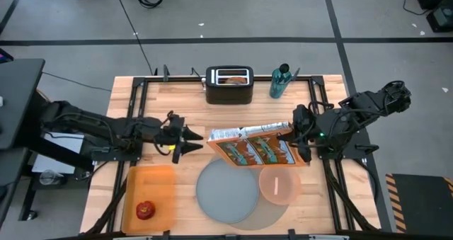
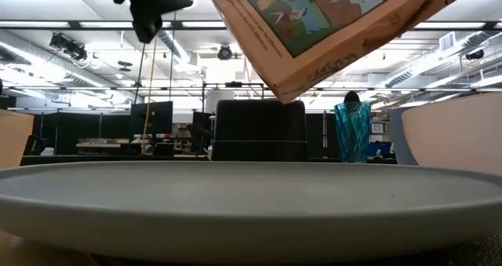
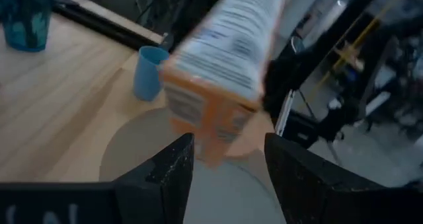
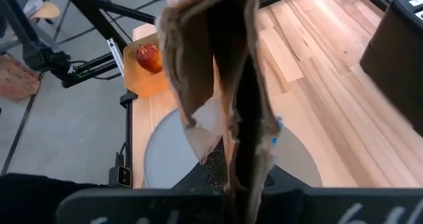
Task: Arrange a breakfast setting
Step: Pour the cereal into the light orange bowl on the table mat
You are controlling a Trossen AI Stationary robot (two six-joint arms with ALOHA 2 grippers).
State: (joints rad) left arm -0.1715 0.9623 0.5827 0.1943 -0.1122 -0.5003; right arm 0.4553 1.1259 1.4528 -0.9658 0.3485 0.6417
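Observation:
My right gripper [image 1: 296,136] is shut on an orange cereal box [image 1: 256,146], which hangs in the air over the table's middle. The box also shows in the low view [image 2: 314,30]. My left gripper [image 1: 192,138] is open, level, just left of the box's free end [image 3: 218,85]; its fingers stand apart short of that end. Below the box, a grey-blue plate [image 1: 225,190] and a translucent pink bowl [image 1: 277,183] rest on a round grey mat [image 1: 265,210]. A small blue cup [image 3: 149,72] stands on the table. A red apple [image 1: 145,210] lies in an orange tray. A pale spoon stands in the pink bowl, and bagel halves show in the toaster. My right gripper holds the cereal box by its torn-open end [image 4: 243,164], the end toward the table's right. The fingers come slanting down from the right; the high view shows them. The box is lifted clear, lying lengthwise and tilted, its lower corner [image 2: 289,89] above the plate.
A black toaster [image 1: 228,84] and a teal bottle [image 1: 279,81] stand at the table's far edge. The orange tray [image 1: 150,187] sits at the near left. Bare wood lies between the toaster and the box.

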